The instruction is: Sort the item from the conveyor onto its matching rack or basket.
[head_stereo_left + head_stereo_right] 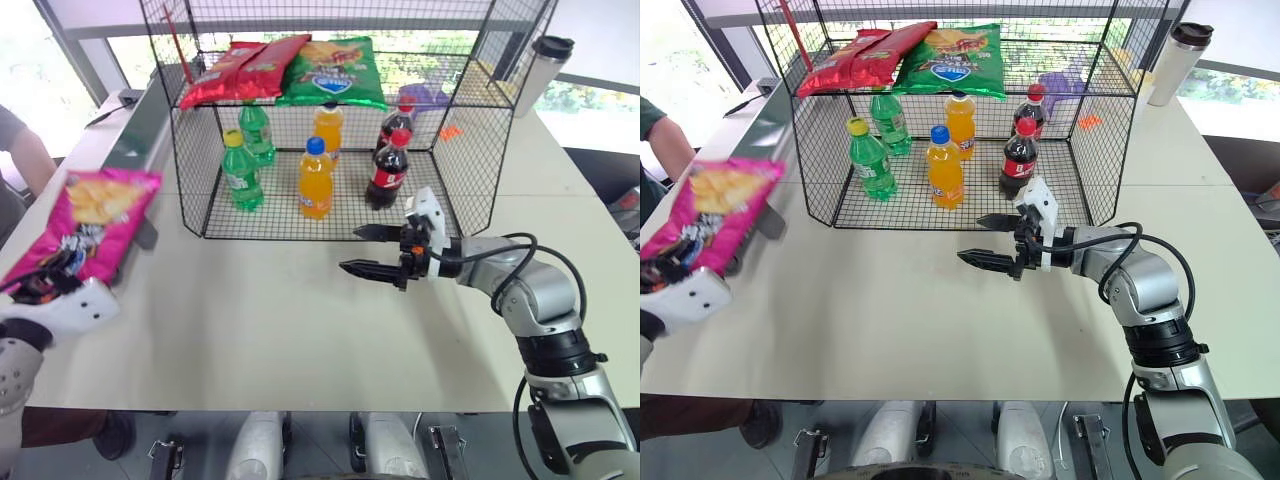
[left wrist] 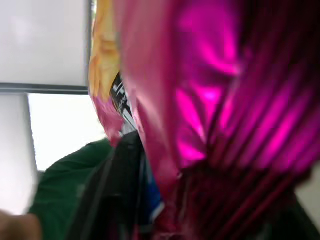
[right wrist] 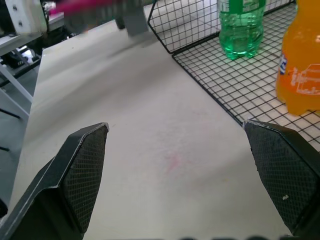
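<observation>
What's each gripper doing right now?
Left gripper: opening around the pink crisp bag.
Right gripper: open, empty, over the table.

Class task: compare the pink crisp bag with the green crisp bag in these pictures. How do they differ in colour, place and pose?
The pink crisp bag is magenta; the green crisp bag is green with a blue logo. The pink one hangs tilted in the left pincer, off the table; the green one lies flat on the cage's upper shelf. Both show yellow chips.

Chip bags (image 1: pixel 290 68) on the cage (image 1: pixel 195 180) shelf, bottles (image 1: pixel 316 180) below, conveyor (image 1: pixel 150 125) left
</observation>
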`<control>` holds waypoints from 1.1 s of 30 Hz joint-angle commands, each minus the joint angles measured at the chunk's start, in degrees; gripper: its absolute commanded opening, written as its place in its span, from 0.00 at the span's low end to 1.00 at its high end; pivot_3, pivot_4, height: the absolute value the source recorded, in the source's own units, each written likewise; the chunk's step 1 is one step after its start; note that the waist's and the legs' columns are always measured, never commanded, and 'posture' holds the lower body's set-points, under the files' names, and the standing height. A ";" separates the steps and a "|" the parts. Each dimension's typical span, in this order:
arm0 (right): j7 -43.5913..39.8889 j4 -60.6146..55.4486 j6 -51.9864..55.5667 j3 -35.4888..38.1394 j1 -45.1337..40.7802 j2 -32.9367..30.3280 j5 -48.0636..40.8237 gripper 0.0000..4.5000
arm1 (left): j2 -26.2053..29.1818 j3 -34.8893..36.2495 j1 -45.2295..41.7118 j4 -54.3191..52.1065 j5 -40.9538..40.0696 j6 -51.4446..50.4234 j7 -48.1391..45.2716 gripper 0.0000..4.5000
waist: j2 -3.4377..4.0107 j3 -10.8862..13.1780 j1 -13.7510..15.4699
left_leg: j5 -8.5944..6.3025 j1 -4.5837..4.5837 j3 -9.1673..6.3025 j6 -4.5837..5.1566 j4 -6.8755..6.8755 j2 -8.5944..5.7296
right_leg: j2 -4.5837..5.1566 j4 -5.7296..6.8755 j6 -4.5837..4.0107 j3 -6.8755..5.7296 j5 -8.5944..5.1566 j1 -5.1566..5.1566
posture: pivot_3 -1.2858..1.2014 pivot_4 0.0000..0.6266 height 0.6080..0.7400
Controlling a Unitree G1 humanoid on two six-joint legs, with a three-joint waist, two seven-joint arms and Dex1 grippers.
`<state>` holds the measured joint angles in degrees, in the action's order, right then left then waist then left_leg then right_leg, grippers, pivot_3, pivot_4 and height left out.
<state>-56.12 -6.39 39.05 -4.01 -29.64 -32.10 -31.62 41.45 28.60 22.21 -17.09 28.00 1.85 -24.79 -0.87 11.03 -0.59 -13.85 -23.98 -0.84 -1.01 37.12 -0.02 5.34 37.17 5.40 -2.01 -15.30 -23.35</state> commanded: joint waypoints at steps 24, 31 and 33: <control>0.02 0.25 -3.38 -0.14 -0.36 1.61 1.54 1.00 | -7.82 4.52 8.91 -11.98 0.89 -0.31 6.51 1.00 | -0.01 -0.01 0.05 | 0.00 0.10 0.13 0.00 0.01 0.00 | 0.18 0.00 -0.06 0.15 -0.03 0.02 | 0.52 0.24 1.00; -0.08 0.51 -3.60 -0.39 -0.20 1.83 1.94 1.00 | -8.41 5.87 8.86 -13.34 1.71 0.58 7.53 1.00 | -0.01 -0.01 -0.04 | 0.00 0.10 0.17 0.00 0.00 0.00 | 0.13 0.00 -0.04 0.17 -0.02 0.01 | 0.52 0.24 1.00; -0.15 0.53 -3.55 -0.41 -0.20 1.88 2.02 1.00 | -8.40 5.94 8.74 -13.50 1.54 0.39 7.38 0.88 | -0.02 -0.01 -0.04 | 0.00 0.11 0.18 0.01 0.01 0.00 | 0.09 0.00 -0.04 0.17 -0.02 0.02 | 0.52 0.24 1.00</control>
<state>-55.85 -5.16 36.32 -4.39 -29.67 -30.35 -29.47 33.03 32.56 30.79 -29.06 29.44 1.80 -18.25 -0.88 11.01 -0.63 -13.85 -23.87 -0.66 -1.00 37.12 -0.02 5.42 37.17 5.36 -1.84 -15.32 -23.33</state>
